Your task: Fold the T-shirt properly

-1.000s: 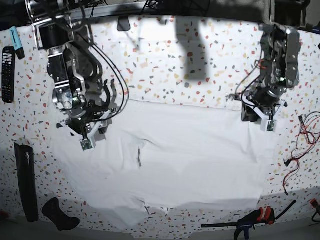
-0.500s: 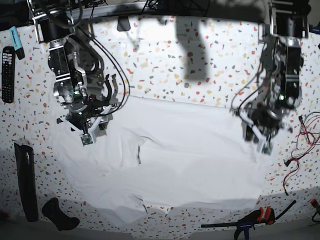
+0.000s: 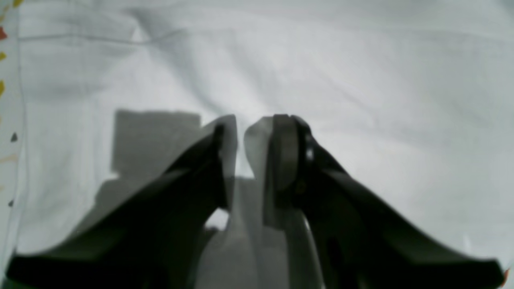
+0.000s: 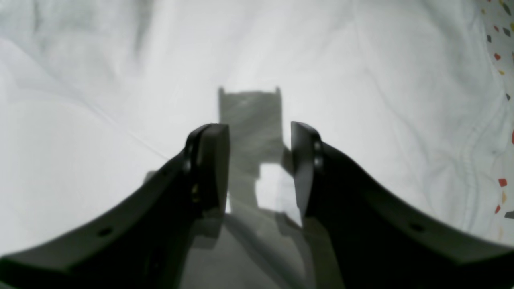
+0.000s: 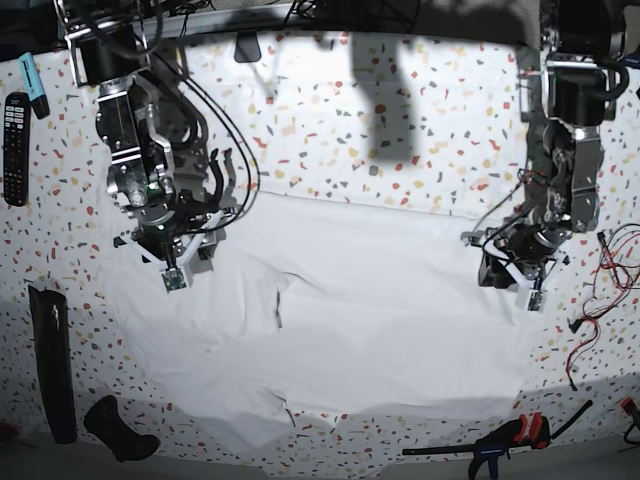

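So the shirt (image 5: 350,320) is spread out flat on the speckled table (image 5: 330,110), filling most of the near and middle part of it. The near hem is a bit ragged and there's a small dark crease left of center. At the very front edge there's a clamp (image 5: 500,440) on the right and a black strip (image 5: 52,365) plus a dark curved handle thing (image 5: 118,428) on the left, all off the cloth.

Further back, both arms are down over the shirt's two outer sides. The left gripper (image 3: 253,144) has its fingers nearly together, with nothing held between the tips (the wrist view is blurry, but the cloth seen between them lies below). The right gripper (image 4: 260,160) has its jaws standing apart, with nothing between them, just hovering over wrinkled fabric, its shadow on the cloth below.

Way at the back left, a remote (image 5: 16,148) and a teal marker (image 5: 32,78) sit on bare table. Red wires (image 5: 600,300) dangle off the right edge.
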{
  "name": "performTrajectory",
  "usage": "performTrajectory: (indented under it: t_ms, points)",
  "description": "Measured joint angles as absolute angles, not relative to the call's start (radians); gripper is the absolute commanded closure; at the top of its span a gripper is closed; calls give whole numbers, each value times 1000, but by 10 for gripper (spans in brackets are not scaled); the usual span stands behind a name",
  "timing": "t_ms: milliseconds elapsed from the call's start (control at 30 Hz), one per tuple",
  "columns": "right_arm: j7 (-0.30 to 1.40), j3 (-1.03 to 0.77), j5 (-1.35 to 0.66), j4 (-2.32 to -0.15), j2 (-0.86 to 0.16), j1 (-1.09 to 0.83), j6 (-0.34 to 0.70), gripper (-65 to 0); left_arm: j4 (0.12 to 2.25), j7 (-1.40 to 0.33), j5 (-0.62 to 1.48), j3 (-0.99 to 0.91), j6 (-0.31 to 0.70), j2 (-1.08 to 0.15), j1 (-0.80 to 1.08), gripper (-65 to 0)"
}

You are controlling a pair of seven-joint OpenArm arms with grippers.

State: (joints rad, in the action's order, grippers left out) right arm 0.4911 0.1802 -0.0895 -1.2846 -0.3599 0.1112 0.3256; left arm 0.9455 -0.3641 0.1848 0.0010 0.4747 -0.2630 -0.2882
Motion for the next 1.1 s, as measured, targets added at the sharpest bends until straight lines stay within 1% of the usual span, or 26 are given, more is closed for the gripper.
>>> performTrajectory:
  t_ms: [133, 267, 433, 600, 833, 1000, 1100]
  points:
    - [517, 180, -89, -1314, -360, 106, 326, -257, 981, -415, 193, 1, 471, -263, -274, -157]
    - [558, 184, -89, -1377, -360, 85, 326, -257, 1068, -486, 201, 0, 465, -266, -230, -157]
    - [593, 184, -89, -1414, -366, 83, 327, -257, 1153, -469, 208, -1, 456, -275, -136, -157]
    - [604, 151, -89, -1414, -369, 83, 327, -257, 1164, -407, 223, -5, 457, -291, -81, -154]
    - [598, 102, -90, -1414, -369, 83, 331, -257, 1167, -404, 226, -6, 464, -299, -75, -154]
    - [595, 99, -90, -1414, -369, 83, 331, -257, 1173, -437, 230, -6, 464, -299, -75, -154]
    - [593, 99, -89, -1414, -369, 83, 331, -257, 1190, -413, 230, -6, 457, -299, -50, -139]
